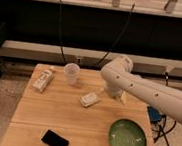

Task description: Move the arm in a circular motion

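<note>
Arm point(147, 92) in from three o'clock above table point(39, 112), gripper point(111, 93) low near centre, grip state impossible to tell. Sweep smoothly and evenly, clearing packet point(89, 99) at eight o'clock, cup point(71, 74) at ten.

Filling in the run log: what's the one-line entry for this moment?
arm: glossy white tubular robot arm reaching in from right | gripper: low beneath elbow, over wooden table, near small white box

One each – arm point(147, 92), cup point(71, 73), bowl point(127, 139), phone point(55, 141).
</note>
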Motion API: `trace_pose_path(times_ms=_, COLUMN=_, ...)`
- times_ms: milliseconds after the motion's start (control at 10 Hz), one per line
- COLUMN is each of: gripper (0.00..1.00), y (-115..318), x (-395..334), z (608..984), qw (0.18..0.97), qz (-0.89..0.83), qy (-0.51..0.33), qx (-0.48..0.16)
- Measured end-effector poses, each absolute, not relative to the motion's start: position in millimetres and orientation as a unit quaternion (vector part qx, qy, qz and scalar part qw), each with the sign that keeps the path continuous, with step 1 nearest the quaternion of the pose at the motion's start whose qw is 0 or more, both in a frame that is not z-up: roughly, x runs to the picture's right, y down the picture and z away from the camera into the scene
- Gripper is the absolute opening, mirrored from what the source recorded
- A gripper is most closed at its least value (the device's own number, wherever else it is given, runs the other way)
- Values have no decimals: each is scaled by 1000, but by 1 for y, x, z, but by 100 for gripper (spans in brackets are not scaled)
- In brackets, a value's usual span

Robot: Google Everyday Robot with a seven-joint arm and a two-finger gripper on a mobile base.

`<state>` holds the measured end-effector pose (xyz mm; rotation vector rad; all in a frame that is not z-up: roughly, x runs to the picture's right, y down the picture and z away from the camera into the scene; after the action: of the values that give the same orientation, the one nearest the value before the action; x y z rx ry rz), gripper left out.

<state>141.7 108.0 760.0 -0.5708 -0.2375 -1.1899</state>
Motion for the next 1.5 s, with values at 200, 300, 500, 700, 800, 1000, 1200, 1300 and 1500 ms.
trace_pose_path(times_ms=200, gripper=80, y=110, x=140, z=759, qw=778, qz=-559, qy=-113, qx=-264)
trace_pose_path(times_ms=300, gripper=80, y=111, x=133, z=759, qw=772, qz=-567, qy=-116, qx=-263)
trace_pose_path(times_ms=500, gripper=80, y=114, x=132, z=757, qw=765, qz=-575, qy=-120, qx=-264)
trace_pose_path(times_ms=700, gripper=80, y=116, x=130, z=757, qw=757, qz=-584, qy=-125, qx=-264)
trace_pose_path(times_ms=800, gripper=80, y=116, x=126, z=759, qw=753, qz=-589, qy=-127, qx=-263)
trace_pose_path(times_ms=1000, gripper=80, y=117, x=120, z=761, qw=744, qz=-600, qy=-132, qx=-263)
trace_pose_path(times_ms=1200, gripper=80, y=118, x=121, z=763, qw=737, qz=-607, qy=-136, qx=-263)
trace_pose_path(times_ms=1300, gripper=80, y=118, x=117, z=764, qw=732, qz=-613, qy=-138, qx=-263)
trace_pose_path(times_ms=1500, gripper=80, y=118, x=111, z=767, qw=725, qz=-621, qy=-142, qx=-261)
